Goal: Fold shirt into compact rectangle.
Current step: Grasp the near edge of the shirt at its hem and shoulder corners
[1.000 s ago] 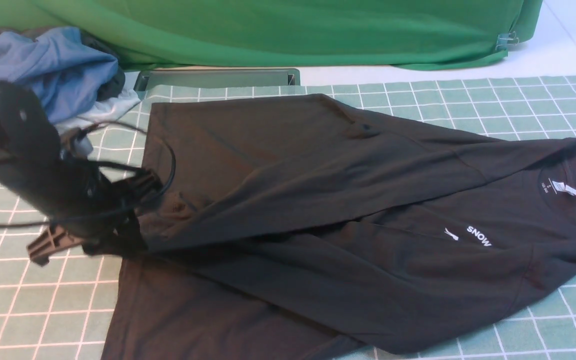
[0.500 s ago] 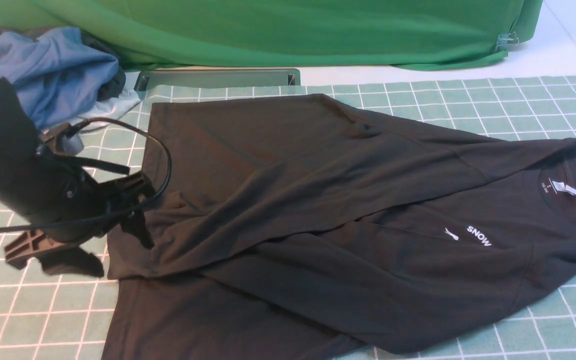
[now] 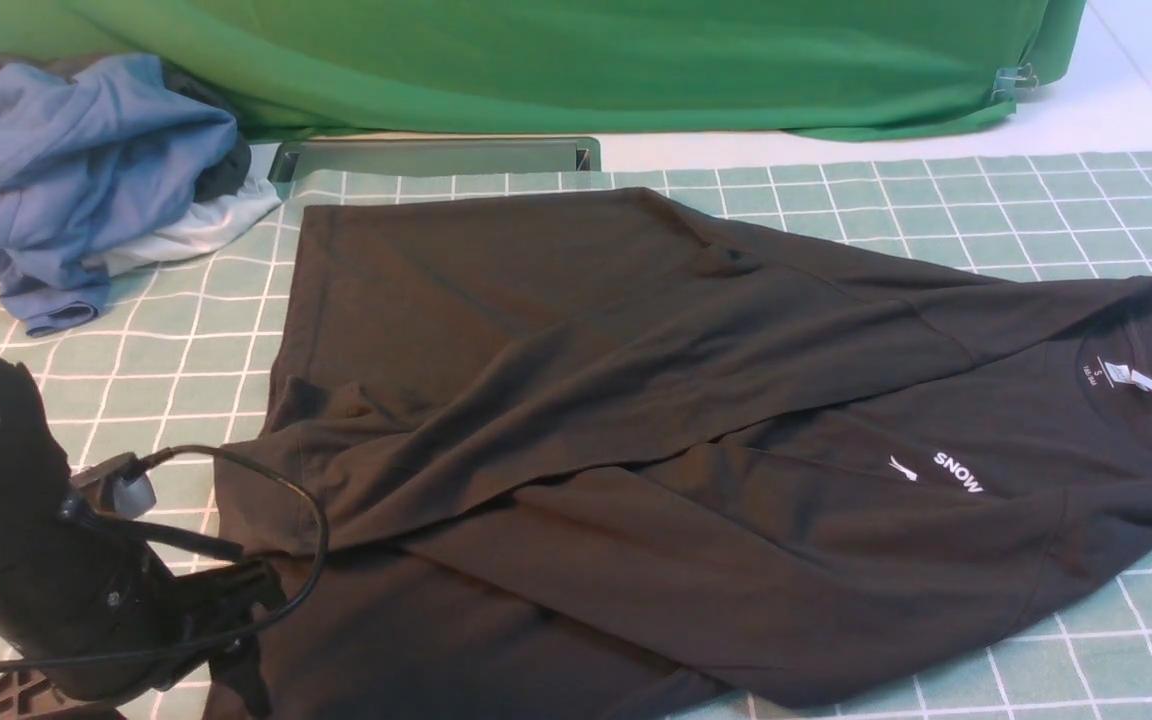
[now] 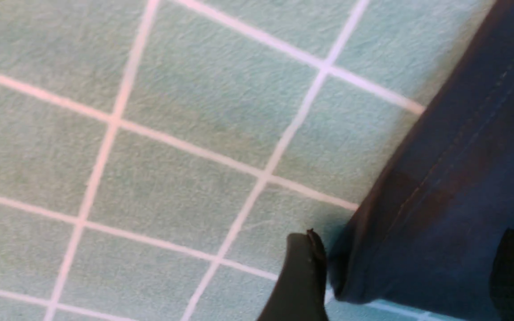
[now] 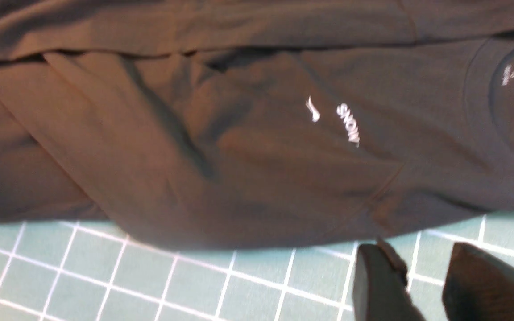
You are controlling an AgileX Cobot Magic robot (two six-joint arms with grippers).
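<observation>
One change | left tool [image 4: 411,243] opened, pulled back | shirt [image 3: 636,420] released

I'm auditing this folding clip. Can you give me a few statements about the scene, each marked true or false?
1. The shirt lies on the checked mat. True.
2. The right claw grips the shirt. False: it is over the mat just off the shirt's edge and holds nothing.
3. The word SNOW shows on the shirt. True.
4. The heap lies on top of the shirt. False: it sits beside the shirt, at the mat's far left.
5. The left claw has its jaws open, with the shirt's hem between them unpinched. True.
</observation>
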